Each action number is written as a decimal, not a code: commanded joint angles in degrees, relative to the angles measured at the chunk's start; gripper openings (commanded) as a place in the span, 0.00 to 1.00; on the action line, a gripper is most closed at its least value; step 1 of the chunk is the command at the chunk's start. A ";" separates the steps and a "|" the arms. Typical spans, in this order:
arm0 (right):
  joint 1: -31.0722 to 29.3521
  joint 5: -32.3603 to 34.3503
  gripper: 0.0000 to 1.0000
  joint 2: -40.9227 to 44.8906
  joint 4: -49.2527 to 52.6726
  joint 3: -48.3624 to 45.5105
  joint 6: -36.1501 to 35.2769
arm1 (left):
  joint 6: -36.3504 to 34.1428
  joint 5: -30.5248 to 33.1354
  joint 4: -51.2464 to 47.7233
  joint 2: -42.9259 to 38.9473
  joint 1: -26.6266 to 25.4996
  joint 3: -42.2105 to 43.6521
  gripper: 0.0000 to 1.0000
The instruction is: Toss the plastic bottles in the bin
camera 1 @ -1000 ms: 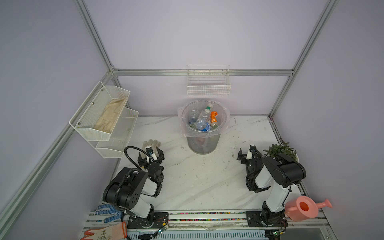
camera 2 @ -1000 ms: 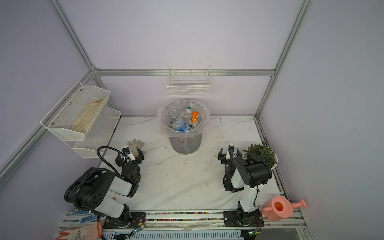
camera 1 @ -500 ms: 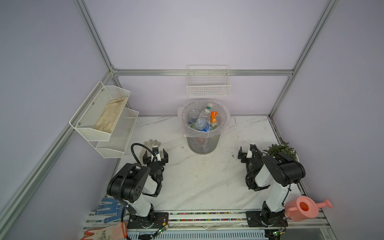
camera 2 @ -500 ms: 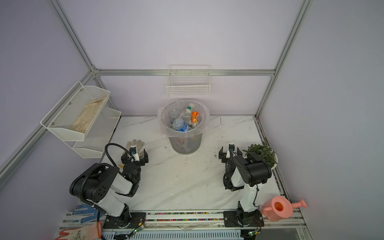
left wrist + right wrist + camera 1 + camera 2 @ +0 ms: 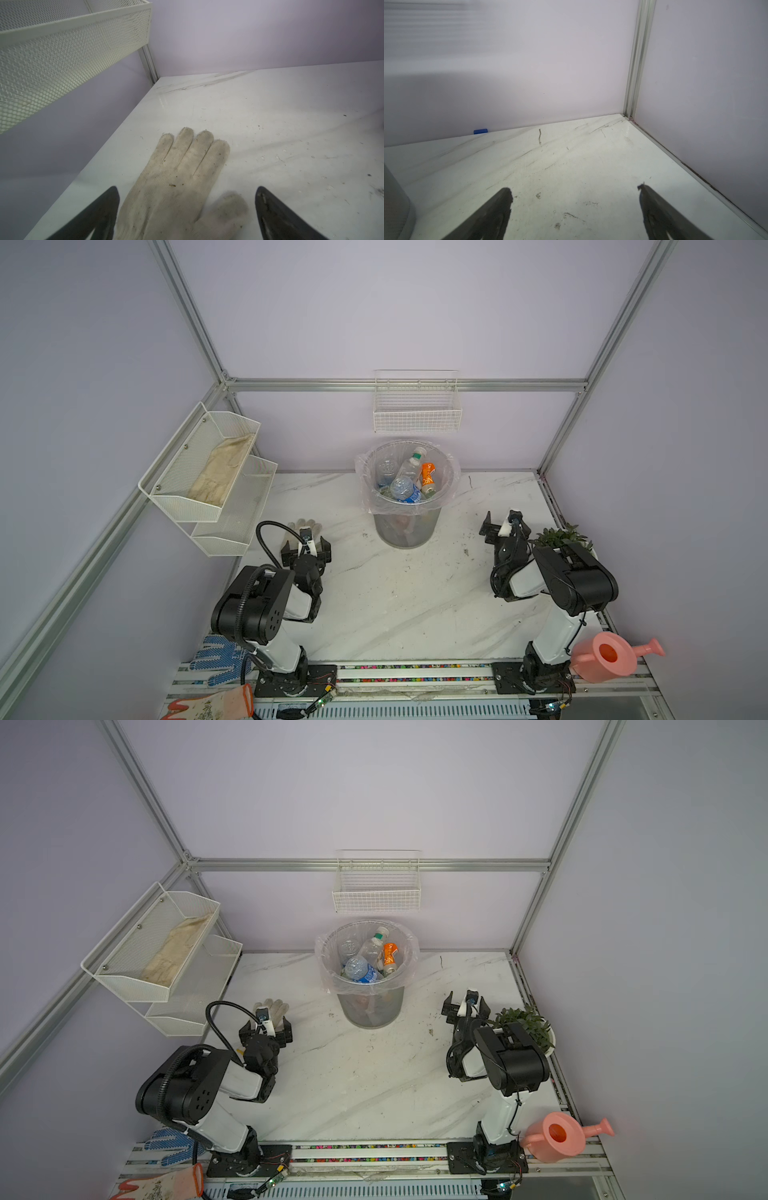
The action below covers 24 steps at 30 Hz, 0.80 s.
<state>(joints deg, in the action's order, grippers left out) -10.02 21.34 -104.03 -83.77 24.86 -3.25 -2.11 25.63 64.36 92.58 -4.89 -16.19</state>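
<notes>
The bin (image 5: 405, 531) (image 5: 370, 1009), a grey mesh basket lined with a clear bag, stands at the back middle of the table. Several plastic bottles (image 5: 405, 489) (image 5: 365, 969) lie inside it, among them a blue-labelled one and an orange-labelled one (image 5: 427, 475). No bottle shows on the table. My left gripper (image 5: 306, 549) (image 5: 266, 1029) (image 5: 186, 188) is open, low over a white cloth glove (image 5: 178, 178), with nothing held. My right gripper (image 5: 503, 526) (image 5: 465, 1006) (image 5: 574, 188) is open over bare table, to the right of the bin (image 5: 394, 207).
White mesh shelves (image 5: 199, 472) hang on the left wall and a wire basket (image 5: 417, 414) above the bin. A potted plant (image 5: 561, 537) stands by the right arm, a pink watering can (image 5: 611, 655) at the front right. A small blue thing (image 5: 480, 131) lies at the back wall.
My left arm has come down a little while its gripper stays over the glove. The right arm has moved up a little. Both grippers stay open.
</notes>
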 commanded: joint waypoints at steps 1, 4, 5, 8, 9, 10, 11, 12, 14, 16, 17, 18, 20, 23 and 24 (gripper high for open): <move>1.58 1.01 0.97 1.10 4.97 1.20 3.37 | 5.11 -2.42 -9.68 -2.15 2.70 -5.64 1.00; 1.72 0.90 0.97 1.18 5.03 1.16 3.50 | 4.66 -2.61 -8.21 -1.85 2.69 -5.18 1.00; 1.72 0.89 0.97 1.27 5.08 1.06 3.38 | 4.67 -2.68 -8.28 -1.87 2.74 -5.17 1.00; 1.31 1.05 0.97 1.49 1.96 -0.23 0.88 | 4.68 -2.64 -8.08 -1.93 2.69 -5.03 1.00; 0.85 0.87 0.97 1.21 0.48 -0.81 -0.02 | 4.82 -2.68 -7.95 -2.06 2.73 -4.89 1.00; 0.71 0.87 0.97 1.17 0.36 -0.81 -0.33 | 4.71 -2.70 -7.79 -1.91 2.73 -4.95 1.00; 0.71 0.98 0.97 1.35 1.19 -0.56 -0.18 | 4.74 -2.69 -7.67 -2.08 2.73 -4.83 1.00; 0.71 0.89 0.98 1.32 1.76 -0.33 -0.09 | 4.77 -2.77 -7.75 -2.03 2.70 -4.87 1.00; 0.71 0.16 0.97 1.15 2.15 0.10 -0.40 | 4.75 -2.76 -7.67 -1.92 2.72 -4.86 1.00; 0.71 -2.07 0.97 1.20 2.21 0.10 -1.01 | 4.75 -2.72 -7.67 -1.95 2.70 -4.86 1.00; 0.73 -3.18 0.97 1.28 2.41 0.10 -1.12 | 4.57 -2.90 -7.70 -1.94 2.69 -4.86 1.00; 0.78 -4.06 0.97 1.45 2.59 0.01 -1.25 | 4.18 -3.76 -7.68 -2.13 2.61 -4.70 1.00; 0.86 -5.34 0.97 1.55 2.40 -0.15 -1.65 | 1.62 -8.05 -6.94 -2.39 1.97 -4.13 1.00; 1.01 -6.63 0.97 1.52 2.86 -0.10 -1.46 | 0.62 -9.32 -4.19 -1.90 1.48 -3.05 1.00; 1.11 -6.67 0.97 1.54 2.90 0.01 -1.43 | 0.58 -9.69 -4.76 -1.83 1.62 -3.33 1.00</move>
<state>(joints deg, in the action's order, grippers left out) -9.04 16.67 -103.79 -80.16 24.75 -3.60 0.30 19.05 55.66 91.48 -3.07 -18.74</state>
